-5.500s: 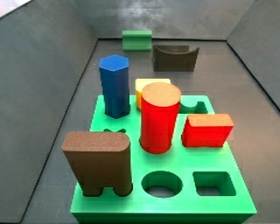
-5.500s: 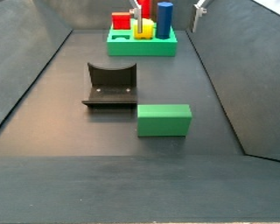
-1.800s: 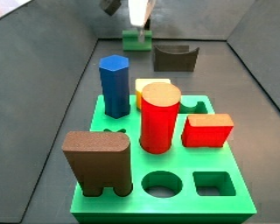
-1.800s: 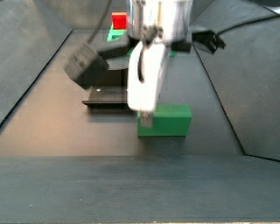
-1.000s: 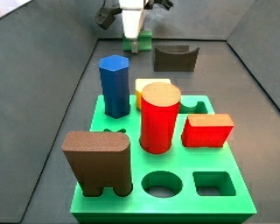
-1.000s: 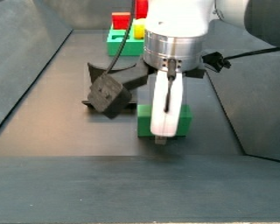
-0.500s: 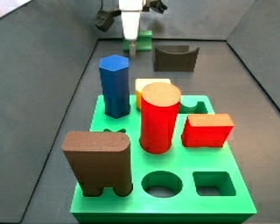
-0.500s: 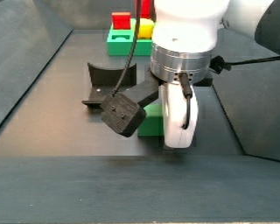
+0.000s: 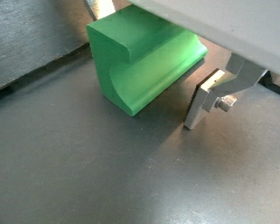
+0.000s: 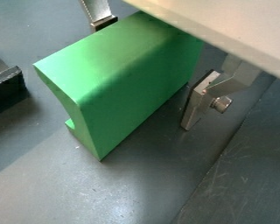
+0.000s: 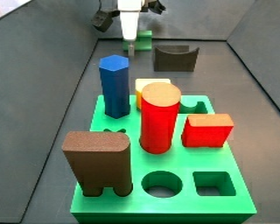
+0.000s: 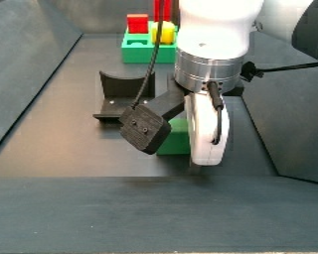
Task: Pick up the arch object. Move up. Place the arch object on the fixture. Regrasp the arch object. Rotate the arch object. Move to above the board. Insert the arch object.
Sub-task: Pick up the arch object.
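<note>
- Wrist views: gripper [image 9: 154,48] is spread wide around the arch [image 9: 140,59], one finger [image 10: 203,101] just beside it, not quite pinching.
- Side views: gripper [image 12: 199,149] is low over the arch [image 12: 177,140] on the floor; fixture [image 12: 124,96] sits at its 10 o'clock, board [image 11: 166,166] well apart.

In a side view we see the white arm body covering most of the small bright-green arch object [image 12: 177,138], leaving only a sliver beside the dark camera block; the pincer [image 12: 205,162] itself sits behind that body, so we cannot tell how its jaws stand. In another side view the arch object [image 11: 143,38] is far off and half hidden by the pincer [image 11: 129,35]. In both wrist views one silver finger [image 9: 98,8] is cut off by the frame edge, and the dark grey-brown fixture [image 10: 7,83] shows only a corner
</note>
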Controlling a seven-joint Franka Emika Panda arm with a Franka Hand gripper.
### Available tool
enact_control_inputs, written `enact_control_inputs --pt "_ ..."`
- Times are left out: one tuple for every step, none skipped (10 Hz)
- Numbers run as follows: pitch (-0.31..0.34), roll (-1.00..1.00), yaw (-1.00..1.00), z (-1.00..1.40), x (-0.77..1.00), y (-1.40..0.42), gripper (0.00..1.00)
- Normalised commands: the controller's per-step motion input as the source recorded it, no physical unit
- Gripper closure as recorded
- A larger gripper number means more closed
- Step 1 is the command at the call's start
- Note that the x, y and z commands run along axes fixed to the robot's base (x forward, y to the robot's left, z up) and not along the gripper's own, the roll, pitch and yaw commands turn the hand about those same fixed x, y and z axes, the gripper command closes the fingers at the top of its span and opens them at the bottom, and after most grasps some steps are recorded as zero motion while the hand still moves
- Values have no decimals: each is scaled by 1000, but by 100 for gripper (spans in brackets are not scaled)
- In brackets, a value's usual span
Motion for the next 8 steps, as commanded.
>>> enact_control_inputs --pt "0 0 0 0 0 0 0" --pt "0 0 0 0 0 0 100" --pt "0 0 0 0 0 0 100" --pt "0 0 0 0 0 0 100" --pt "0 0 0 0 0 0 100" --pt "0 0 0 0 0 0 100" --pt "0 0 0 0 0 0 100" --pt "0 0 0 0 0 0 100"
